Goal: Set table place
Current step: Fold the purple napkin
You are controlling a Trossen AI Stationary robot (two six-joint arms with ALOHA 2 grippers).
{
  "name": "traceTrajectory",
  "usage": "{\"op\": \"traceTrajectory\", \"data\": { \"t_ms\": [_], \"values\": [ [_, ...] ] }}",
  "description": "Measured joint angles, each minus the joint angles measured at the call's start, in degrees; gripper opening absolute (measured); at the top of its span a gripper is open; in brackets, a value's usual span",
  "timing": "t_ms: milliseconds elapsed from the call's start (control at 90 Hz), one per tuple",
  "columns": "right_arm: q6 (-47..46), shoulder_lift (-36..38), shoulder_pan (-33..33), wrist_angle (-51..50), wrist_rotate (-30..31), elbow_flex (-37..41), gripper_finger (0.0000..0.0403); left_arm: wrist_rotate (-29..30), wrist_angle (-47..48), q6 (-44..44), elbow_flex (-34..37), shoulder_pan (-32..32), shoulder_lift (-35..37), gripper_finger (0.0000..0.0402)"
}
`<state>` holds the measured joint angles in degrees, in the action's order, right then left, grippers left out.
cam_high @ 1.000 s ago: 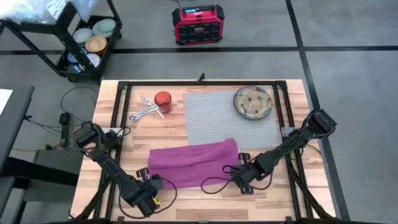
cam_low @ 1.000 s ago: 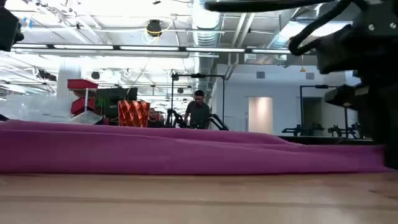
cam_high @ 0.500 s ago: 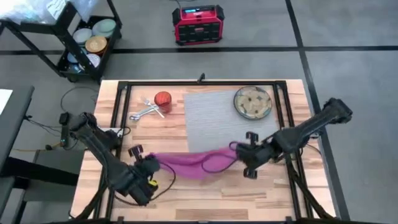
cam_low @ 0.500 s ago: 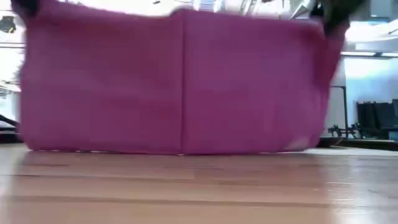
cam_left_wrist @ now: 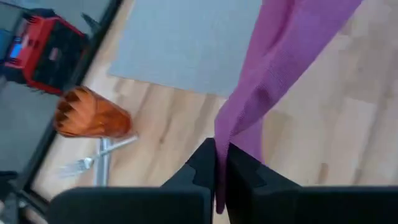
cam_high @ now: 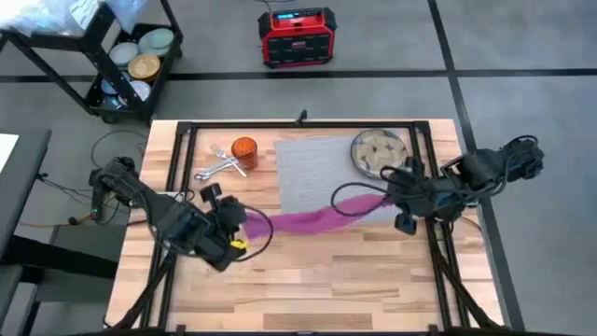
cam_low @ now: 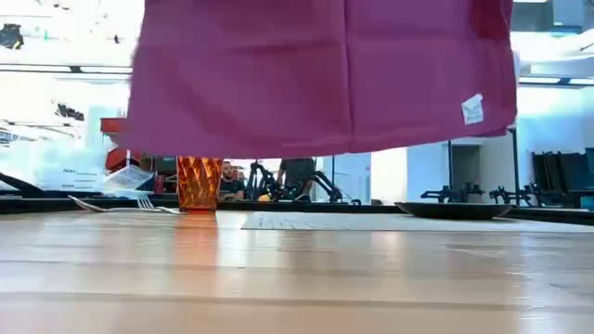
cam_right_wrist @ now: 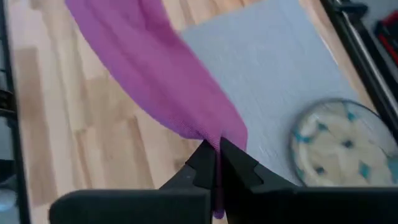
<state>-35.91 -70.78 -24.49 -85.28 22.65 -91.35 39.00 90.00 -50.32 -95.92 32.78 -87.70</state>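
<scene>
High view had both arms over the table (cam_high: 308, 280), holding the magenta napkin (cam_high: 312, 220) stretched between them, up off the wood. Left gripper (cam_high: 244, 220) sat at the napkin's left end, over bare planks below the cutlery; right gripper (cam_high: 390, 198) held the other end over the grey mat (cam_high: 317, 173), near its right edge, just below the plate (cam_high: 380, 153). Napkin's right part crossed above the mat's lower right; its left part hung over bare wood.

Left wrist view: left jaws pressed together w/ a fold of magenta cloth pinched between the fingers (cam_left_wrist: 202, 167). Right wrist view: same, fingers (cam_right_wrist: 202, 163) clamped on a corner of the napkin, mat and plate beyond.

Low view showed the napkin hanging as a wide sheet in the air, its bottom edge clear of the tabletop, a small white tag (cam_low: 474, 109) near its lower right corner.

Orange cup (cam_high: 243, 149) stood upright on the planks left of the mat, w/ fork (cam_high: 224, 157) and other steel cutlery lying crossed just beside it; couldn't tell knife from spoon. Plate lay on the mat's far right corner.

Off the table: red case (cam_high: 297, 36) on the floor beyond the far edge, cart (cam_high: 121, 56) w/ bowls at far left. Low view caught people (cam_low: 298, 176) in the room behind.
</scene>
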Motion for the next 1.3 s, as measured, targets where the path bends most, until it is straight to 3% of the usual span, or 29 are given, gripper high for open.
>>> {"op": "traceTrajectory", "data": {
  "t_ms": [200, 344, 444, 722, 833, 1011, 1189, 1300],
  "values": [
    [-4.39, -0.18, -3.03, -3.06, 0.62, 0.61, 0.0000, 0.75, 0.01, -1.04, 0.03, -1.41, 0.02, 0.0000],
    [-9.23, 0.72, -6.04, -4.93, 5.48, 0.66, 0.0000, 3.46, 0.01, -3.29, 0.08, -1.22, 0.10, 0.0000],
    [-9.60, 1.59, -6.01, -3.43, 5.57, 0.62, 0.0000, 3.73, 0.00, -3.16, 0.13, -1.67, 0.59, 0.0000],
    [-13.53, -1.31, -12.61, 0.54, 2.67, 0.61, 0.0000, -5.20, -2.92, -9.37, -0.51, 5.08, -3.68, 0.0000],
    [-13.57, -3.24, -14.48, 1.37, 2.76, 0.63, 0.0000, -5.88, -3.06, -11.24, -2.54, 8.23, -6.07, 0.0000],
    [-9.17, -3.23, -9.04, -2.33, 3.34, 0.63, 0.0000, -2.36, 0.22, -7.27, -3.30, 6.11, -4.13, 0.0000],
    [-2.55, -0.78, -0.52, -0.93, 3.19, 0.61, 0.0000, 1.87, 0.08, 1.88, -2.04, -2.50, 0.03, 0.0000],
    [-1.74, 0.07, 1.07, 1.68, 1.86, 0.59, 0.0000, 2.72, 0.20, 3.83, -2.08, -6.32, 1.74, 0.0000]
  ]
}}
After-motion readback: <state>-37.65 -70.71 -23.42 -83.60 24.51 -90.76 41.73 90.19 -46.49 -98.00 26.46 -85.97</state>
